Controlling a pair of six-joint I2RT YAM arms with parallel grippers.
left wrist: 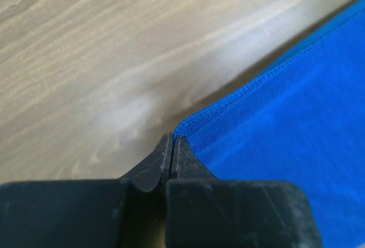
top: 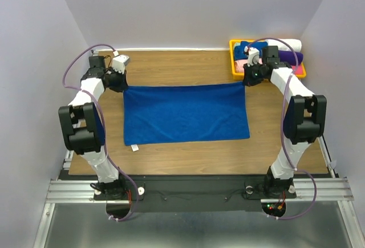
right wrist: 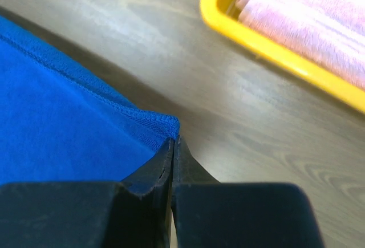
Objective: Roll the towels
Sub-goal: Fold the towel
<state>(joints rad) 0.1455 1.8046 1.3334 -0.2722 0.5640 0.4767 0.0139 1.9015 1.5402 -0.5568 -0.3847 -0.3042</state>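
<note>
Left tool (left wrist: 171, 141) and right tool (right wrist: 173, 143) clenched at the upper corners of the flat towel (top: 185, 114); rolling not begun.

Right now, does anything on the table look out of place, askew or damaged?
Nothing stands out. The blue towel lies spread flat on the table, only its white tag poking out at the near-left corner. The other towels sit inside the yellow bin.

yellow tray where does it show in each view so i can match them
top external: yellow tray at the far right corner of the table.
left wrist: not in it.
right wrist: upper right, its rim crossing the corner.
shared landmark: blue towel, centre from above, right side in left wrist, left side in right wrist.
</note>
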